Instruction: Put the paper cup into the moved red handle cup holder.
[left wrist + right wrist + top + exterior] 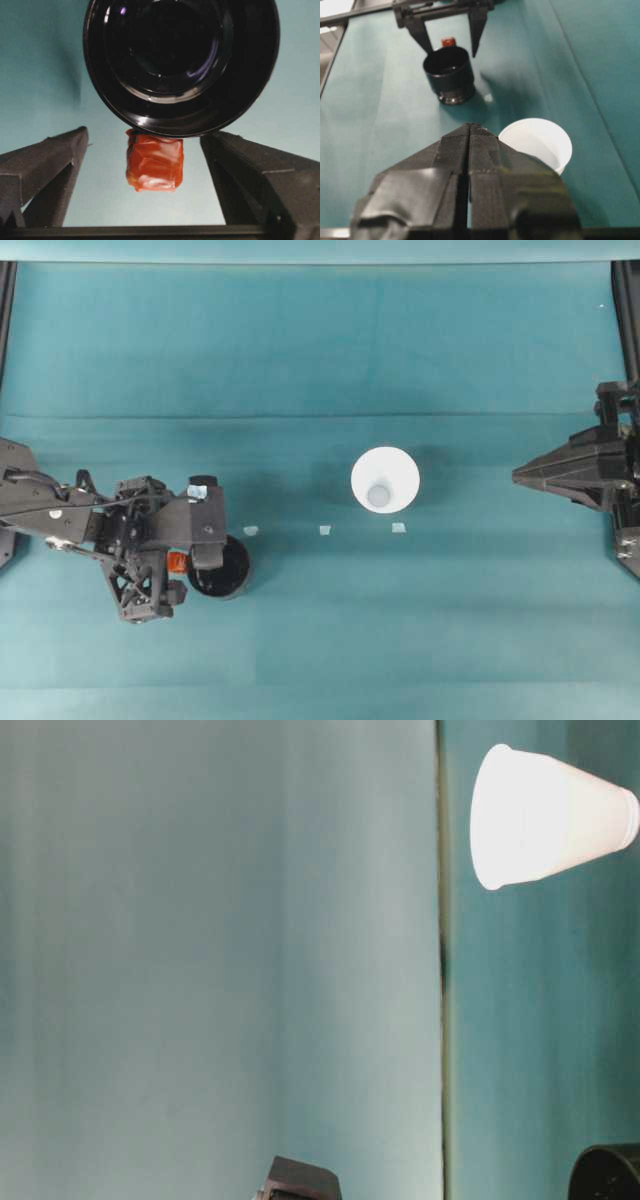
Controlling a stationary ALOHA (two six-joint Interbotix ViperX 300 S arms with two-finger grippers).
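Left tool [150, 165] (fingers spread) straddles red handle cup holder [180, 65]; nothing readable.

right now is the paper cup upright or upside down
Upright. The paper cup shows its open rim and small grey base inside from overhead; from table level its wide rim is up and its narrow base rests on the table.

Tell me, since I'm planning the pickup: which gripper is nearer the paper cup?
Right. The shut right gripper sits at the table's right edge, level with the paper cup; the open left gripper straddles the red handle cup holder, slightly farther away.
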